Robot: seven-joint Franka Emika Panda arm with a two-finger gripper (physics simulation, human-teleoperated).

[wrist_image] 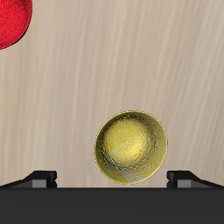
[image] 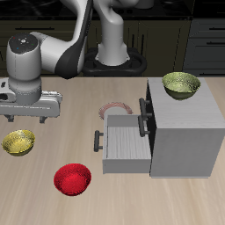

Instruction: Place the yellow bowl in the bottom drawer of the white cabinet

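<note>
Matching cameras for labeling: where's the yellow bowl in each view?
Exterior view: the yellow bowl sits on the table by the picture's left edge, just below the arm's head, far from the white cabinet.
Wrist view: yellow bowl sits close to the pincer fingertips.
Shared landmark: the red bowl, its nearest neighbour in both.

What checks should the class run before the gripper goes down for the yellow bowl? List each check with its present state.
1. Bottom drawer of the white cabinet pulled out: ok.
2. Drawer tray free of objects: ok.
3. Yellow bowl upright on the table: ok.
4. Gripper open, holding nothing: ok.
5. Bowl lies between the fingertips in the wrist view: ok.
6. Red bowl clear of the yellow bowl: ok.
7. Olive bowl on the cabinet top, away from the drawer: ok.
</note>
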